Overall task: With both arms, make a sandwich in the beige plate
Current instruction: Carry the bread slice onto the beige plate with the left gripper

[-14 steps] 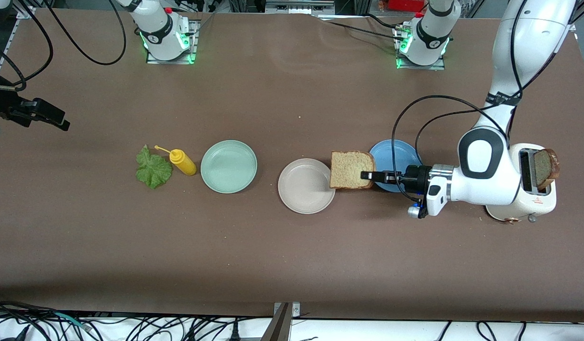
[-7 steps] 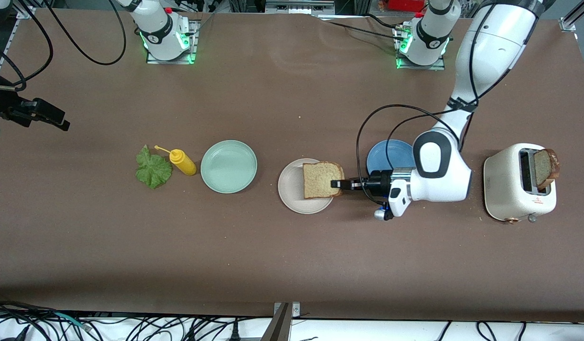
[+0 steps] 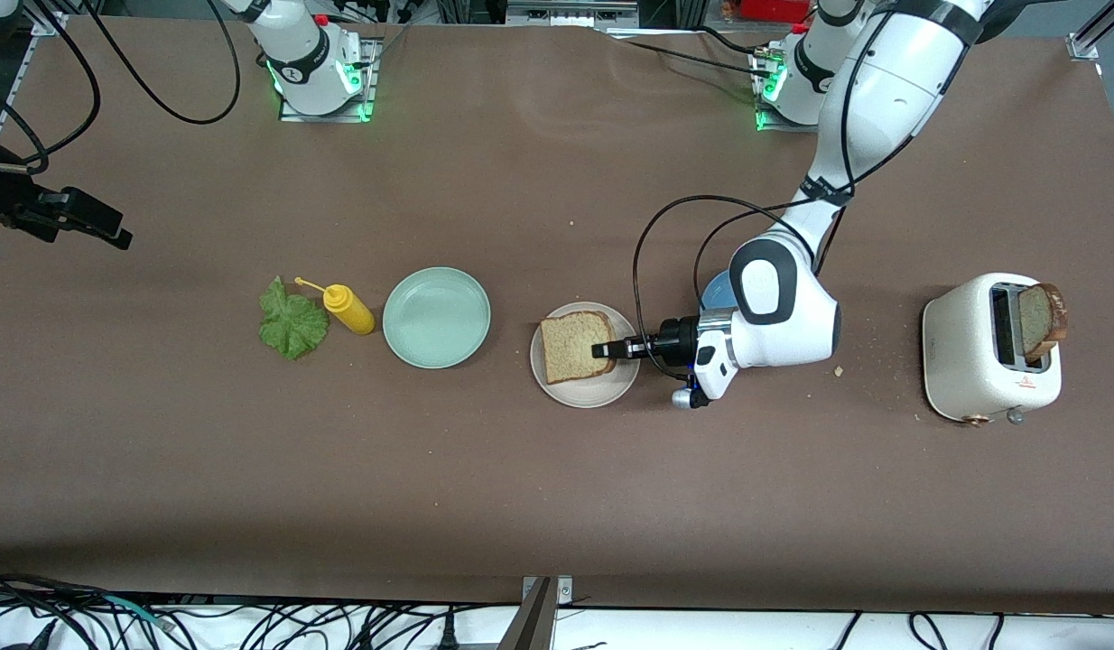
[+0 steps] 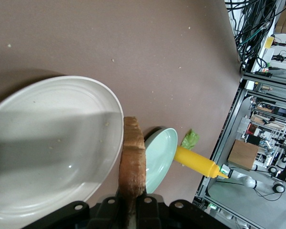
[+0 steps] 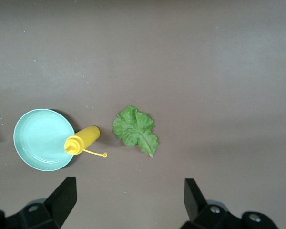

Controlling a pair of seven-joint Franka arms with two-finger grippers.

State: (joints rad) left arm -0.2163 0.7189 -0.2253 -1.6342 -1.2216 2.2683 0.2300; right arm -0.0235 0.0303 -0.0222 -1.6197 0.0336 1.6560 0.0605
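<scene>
Bread: a squarish slice of light-brown toasted bread with darker crust (image 3: 575,347) is over the round, shallow, matte beige plate (image 3: 586,389), clamped at one edge by the left gripper (image 3: 605,349). In the left wrist view the slice (image 4: 132,162) shows edge-on between the black fingers (image 4: 109,205), above the plate's (image 4: 52,143) pale inner surface; whether it touches the plate I cannot tell. The left arm comes from its base and bends low over the table, its wrist hiding most of a round blue plate (image 3: 718,291) just beside the beige plate, toward the left arm's end.

Toward the right arm's end, about level with the beige plate: a round mint-green plate (image 3: 436,317), then a yellow plastic squeeze bottle (image 3: 348,309) lying on its side and touching the green plate's rim in the right wrist view, then a ruffled green lettuce leaf (image 3: 292,320) flat on the brown table (image 3: 521,487), apart from the bottle.

At the left arm's end stands a cream two-slot toaster (image 3: 981,361) with a second brown toast slice (image 3: 1041,321) upright in one slot.

The right arm waits. The right gripper (image 5: 128,198) hangs high over the table, nearest the lettuce, fingers spread wide and holding nothing.
</scene>
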